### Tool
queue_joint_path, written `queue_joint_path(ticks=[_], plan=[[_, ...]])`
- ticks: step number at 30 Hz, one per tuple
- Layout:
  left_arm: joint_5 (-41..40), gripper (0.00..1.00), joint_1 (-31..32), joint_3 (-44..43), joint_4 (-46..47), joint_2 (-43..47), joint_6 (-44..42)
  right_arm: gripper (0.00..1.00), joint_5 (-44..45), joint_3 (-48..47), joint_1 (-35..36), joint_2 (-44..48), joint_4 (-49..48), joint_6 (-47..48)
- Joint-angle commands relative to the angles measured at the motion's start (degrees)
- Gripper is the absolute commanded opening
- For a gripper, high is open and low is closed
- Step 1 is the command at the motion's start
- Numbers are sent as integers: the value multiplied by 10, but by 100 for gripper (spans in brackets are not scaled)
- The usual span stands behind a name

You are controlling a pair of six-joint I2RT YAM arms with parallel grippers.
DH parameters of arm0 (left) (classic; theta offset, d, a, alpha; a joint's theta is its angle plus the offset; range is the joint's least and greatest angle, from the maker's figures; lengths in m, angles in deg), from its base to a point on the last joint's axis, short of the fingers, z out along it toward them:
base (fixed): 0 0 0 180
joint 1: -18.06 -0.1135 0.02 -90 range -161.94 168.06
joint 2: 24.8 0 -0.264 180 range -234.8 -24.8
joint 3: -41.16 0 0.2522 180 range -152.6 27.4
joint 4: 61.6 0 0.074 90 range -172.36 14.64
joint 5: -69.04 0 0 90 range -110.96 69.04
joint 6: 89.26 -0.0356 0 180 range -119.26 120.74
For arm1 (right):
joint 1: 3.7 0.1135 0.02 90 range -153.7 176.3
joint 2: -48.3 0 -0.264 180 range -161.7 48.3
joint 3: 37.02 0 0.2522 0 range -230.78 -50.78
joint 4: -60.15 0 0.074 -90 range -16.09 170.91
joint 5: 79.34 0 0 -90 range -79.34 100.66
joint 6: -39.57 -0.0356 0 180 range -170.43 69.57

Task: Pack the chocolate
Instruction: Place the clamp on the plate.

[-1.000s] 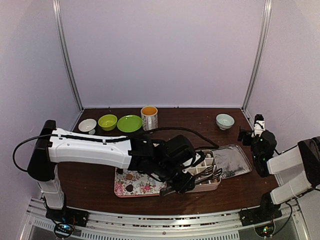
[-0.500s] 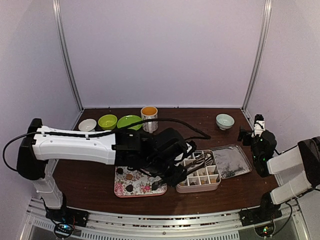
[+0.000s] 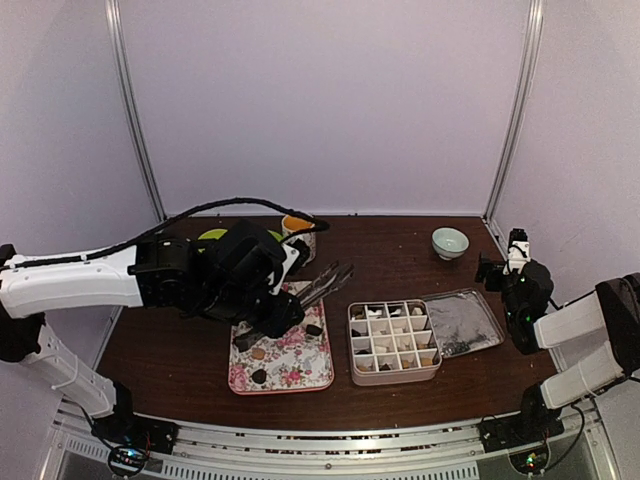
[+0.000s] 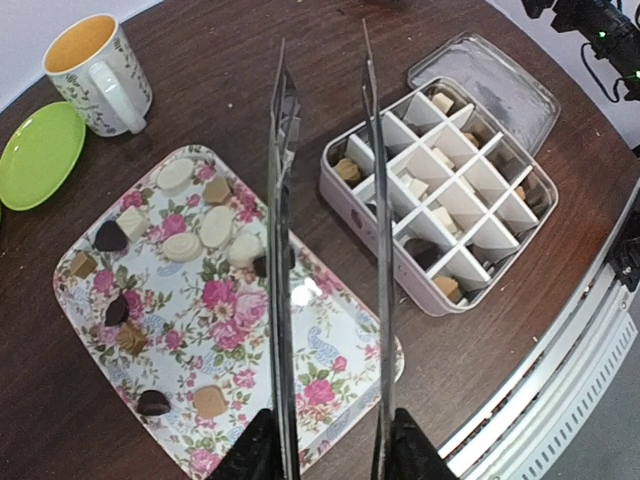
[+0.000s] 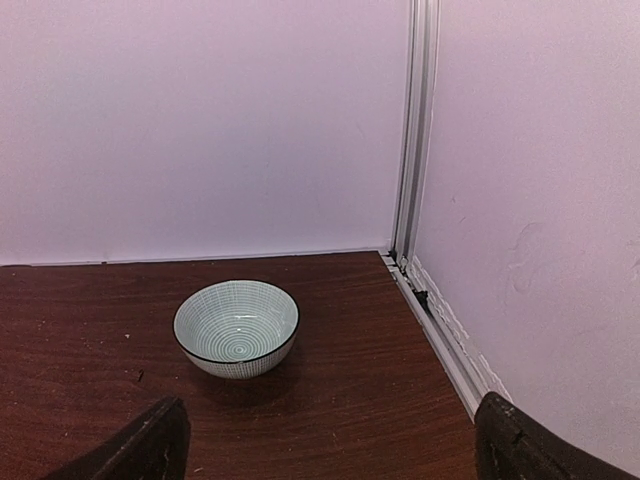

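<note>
My left gripper (image 4: pixel 330 452) is clamped on the handle end of the metal tongs (image 4: pixel 281 180). Their two thin blades stand apart with nothing between them, hanging over the floral tray (image 4: pixel 320 345). Some of the chocolate (image 4: pixel 215 226) lies loose and scattered on that tray, which sits near the front of the table (image 4: pixel 250 100). Many pieces already sit in cells of the divided box (image 4: pixel 350 215) just to its right, and the box's lid (image 4: pixel 500 80) lies just beside it, further right. I judge each piece to be light and hard but easily scuffed, so I would squeeze only gently. The white ovals and dark rounded ones look smooth and may squirt out from slick metal blades. For those I would close across the widest part, low against the tray. The tan blocks offer flat, parallel faces and should be the easier hold. The tray is glossy, with a bright glare spot, so a nudged piece may skate rather than stay put. The box has a pale pinkish wall and thin white dividers, and the cells are narrow, so the blades need to enter upright. My right gripper (image 5: pixel 325 440) has its fingers wide apart and holds nothing. It is parked at the right edge, well apart from the work, facing a pale ribbed bowl (image 5: pixel 236 327).
</note>
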Motion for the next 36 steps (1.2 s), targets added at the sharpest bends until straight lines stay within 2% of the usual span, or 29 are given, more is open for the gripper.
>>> queue_joint_path(ticks=[1, 17, 36], plan=[[-24, 36, -20, 24, -14, 47, 12, 100, -1, -8, -4, -1, 1, -1], [-34, 36, -72, 68, -62, 110, 12, 100, -1, -8, -4, -1, 1, -1], [-21, 35, -88, 84, -69, 95, 28, 100, -1, -9, -4, -1, 1, -1]])
